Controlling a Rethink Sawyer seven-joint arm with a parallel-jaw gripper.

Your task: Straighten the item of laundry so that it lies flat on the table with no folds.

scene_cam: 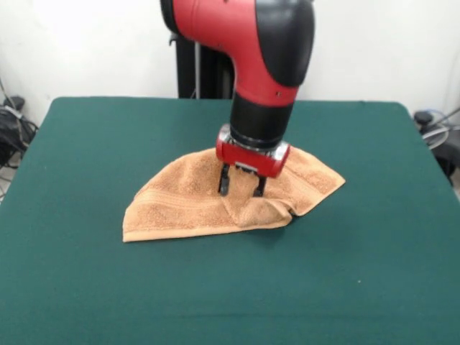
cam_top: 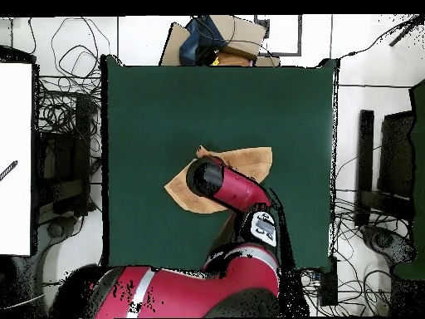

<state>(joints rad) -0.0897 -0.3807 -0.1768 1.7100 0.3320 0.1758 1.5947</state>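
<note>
The orange-tan towel (scene_cam: 183, 203) lies crumpled near the middle of the dark green table (scene_cam: 86, 287). Its right part is bunched into a raised fold, and a woven band stripe shows on the left part. My gripper (scene_cam: 241, 190) hangs straight down from the red and black arm over the towel's middle. It is open, with both fingertips (scene_cam: 224, 185) down at the cloth, just behind the raised fold. In the overhead view the arm's wrist (cam_top: 207, 177) hides the gripper and the towel's middle. The towel's large left and right parts stick out on the table (cam_top: 149, 100).
The robot's dark pedestal (scene_cam: 195, 72) stands behind the table's far edge. In the overhead view a cardboard box with clutter (cam_top: 220, 37) sits beyond one table edge. Cables and equipment (cam_top: 62, 125) lie on the floor at both sides.
</note>
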